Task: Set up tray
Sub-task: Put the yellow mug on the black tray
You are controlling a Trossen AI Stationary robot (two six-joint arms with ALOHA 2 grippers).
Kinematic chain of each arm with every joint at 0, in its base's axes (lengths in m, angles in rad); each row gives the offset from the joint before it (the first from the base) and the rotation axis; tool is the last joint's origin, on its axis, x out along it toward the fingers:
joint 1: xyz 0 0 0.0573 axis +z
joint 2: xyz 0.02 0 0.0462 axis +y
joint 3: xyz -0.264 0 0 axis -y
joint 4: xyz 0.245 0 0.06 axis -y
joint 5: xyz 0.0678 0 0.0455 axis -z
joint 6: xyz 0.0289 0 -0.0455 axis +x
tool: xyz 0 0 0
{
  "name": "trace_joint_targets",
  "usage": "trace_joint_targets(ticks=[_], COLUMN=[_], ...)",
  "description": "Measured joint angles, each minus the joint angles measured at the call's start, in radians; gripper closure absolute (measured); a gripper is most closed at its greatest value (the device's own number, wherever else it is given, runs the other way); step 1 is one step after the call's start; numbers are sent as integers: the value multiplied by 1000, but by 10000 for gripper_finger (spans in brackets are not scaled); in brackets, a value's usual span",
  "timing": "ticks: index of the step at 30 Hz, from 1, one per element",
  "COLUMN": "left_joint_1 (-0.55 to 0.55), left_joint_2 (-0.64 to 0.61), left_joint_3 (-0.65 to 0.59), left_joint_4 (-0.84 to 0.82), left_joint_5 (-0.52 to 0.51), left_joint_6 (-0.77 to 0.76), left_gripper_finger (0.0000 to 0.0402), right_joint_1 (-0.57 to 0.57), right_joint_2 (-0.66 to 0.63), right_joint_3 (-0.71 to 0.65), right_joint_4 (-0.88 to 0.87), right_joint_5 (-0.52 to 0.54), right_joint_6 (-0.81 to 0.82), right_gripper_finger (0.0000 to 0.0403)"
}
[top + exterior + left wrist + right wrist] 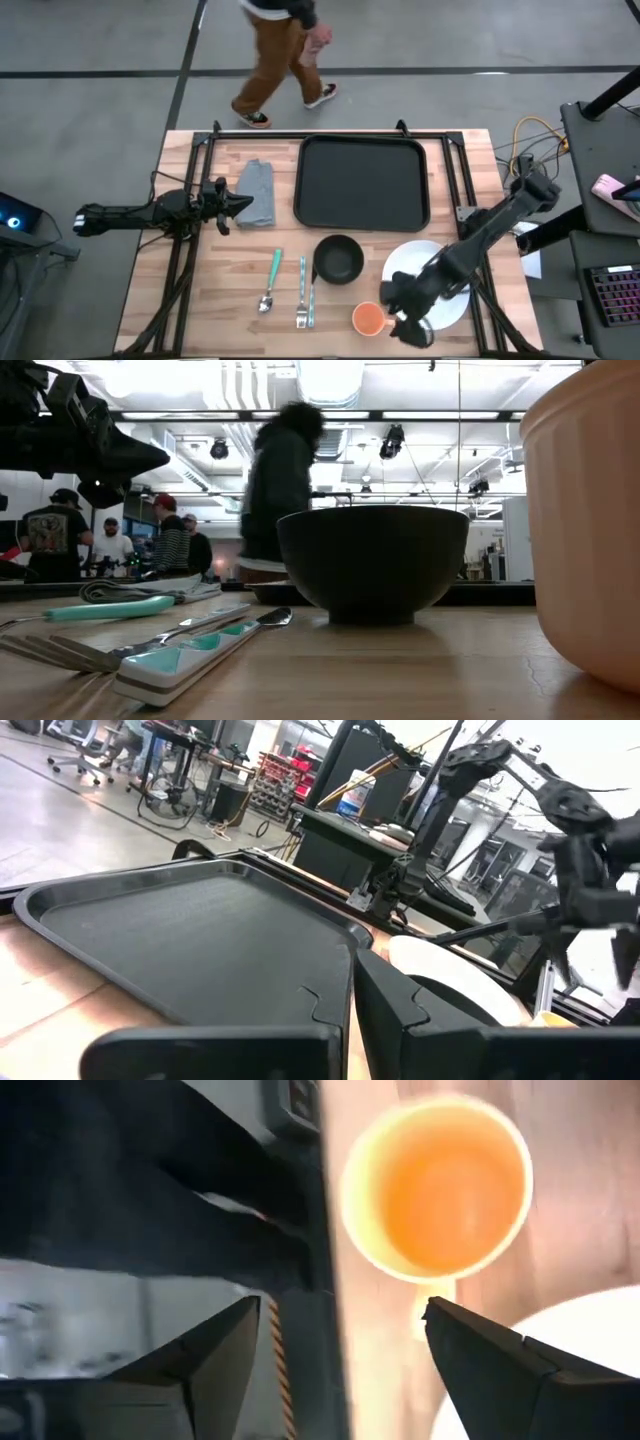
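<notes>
Nearest the low camera, an orange cup [590, 530] fills the right edge, with the right gripper [405, 312] seen open and empty beside it at lower right of the high view. If closed off-centre, the cup could be tipped. The tray [362, 183] lies bare at upper centre; the left gripper [228, 205], closed and empty, is held at left.

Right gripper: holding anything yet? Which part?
Nothing held. The right gripper is open above the small orange cup; left gripper is empty, over the folded grey cloth.

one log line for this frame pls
tray: empty | left gripper: over grey cloth | right gripper: jaws open by orange cup
</notes>
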Motion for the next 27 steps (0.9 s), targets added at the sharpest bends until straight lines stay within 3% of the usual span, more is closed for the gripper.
trace_joint_targets(ticks=[6,11,21,27], left_joint_1=[0,0,0,0], left_joint_2=[0,0,0,0], left_joint_3=[0,0,0,0], left_joint_4=[0,-1,-6,-7], left_joint_5=[0,0,0,0], left_joint_6=[0,0,0,0], left_gripper_finger=[401,402,401,401], right_joint_1=[1,6,7,30], right_joint_2=[160,222,248,276], right_joint_3=[139,189,178,173], right_joint_4=[-230,-220,-241,-237], right_joint_5=[1,2,10,76], right_joint_6=[-40,-55,61,58], right_gripper_finger=[131,142,164,172])
